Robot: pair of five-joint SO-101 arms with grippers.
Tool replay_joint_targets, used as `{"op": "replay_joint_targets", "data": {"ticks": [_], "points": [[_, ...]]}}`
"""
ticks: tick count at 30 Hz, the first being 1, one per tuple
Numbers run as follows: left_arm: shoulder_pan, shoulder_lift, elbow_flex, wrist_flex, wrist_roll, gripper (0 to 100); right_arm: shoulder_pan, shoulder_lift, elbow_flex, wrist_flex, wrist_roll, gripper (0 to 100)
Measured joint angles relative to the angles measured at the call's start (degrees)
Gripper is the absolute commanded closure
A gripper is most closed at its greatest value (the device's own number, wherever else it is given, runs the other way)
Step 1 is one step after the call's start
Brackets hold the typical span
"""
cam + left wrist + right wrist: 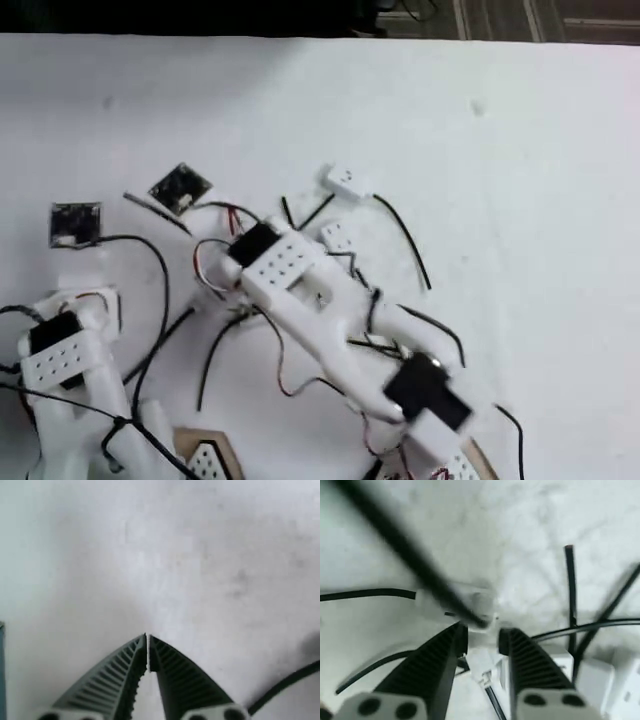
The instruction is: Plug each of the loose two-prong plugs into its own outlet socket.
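**While the left one is shut, the right gripper sits at a plug**

As you look at the right wrist view, your right gripper [481,631] stands with only a narrow gap between its jaws, and a white plug [472,601] lies just at the tips. Whether the pads press on it, you cannot tell. A thin black lead [370,594] leaves the plug, and white blocks [592,674] sit near, beside one finger. Your left gripper [147,641] is closed, tip against tip, holding nothing, above the bare white table [200,555] — a black cable [285,684] passes close by. In the high view, a small dark board [75,223] is the right arm's wrist camera, mounted on it.
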Motion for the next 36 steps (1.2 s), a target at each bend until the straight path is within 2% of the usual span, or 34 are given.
{"op": "replay_joint_targets", "data": {"ticks": [3, 9, 14, 22, 28, 36], "points": [[3.3, 0.0, 0.0, 0.8, 0.0, 80, 0.1, -6.9, 0.0, 4.4, 0.0, 85.7], [9.4, 0.0, -0.9, 1.3, 0.0, 79, 0.6, -17.8, 0.0, 13.2, 1.9, 85.7], [16.6, 0.0, -1.8, 1.3, -2.0, 72, 7.6, -23.8, 1.8, 18.4, 3.5, 85.8], [24.7, 0.0, -3.1, 3.8, -11.3, 74, 18.0, -31.1, 14.6, 17.3, 7.6, 85.8], [27.9, 1.1, -6.7, 6.7, -12.9, 74, 21.5, -34.7, 23.6, 10.6, 7.6, 85.8], [30.5, 22.6, -19.3, 9.6, -13.5, 74, 22.9, -35.0, 25.1, 8.7, 7.6, 85.8]]}}
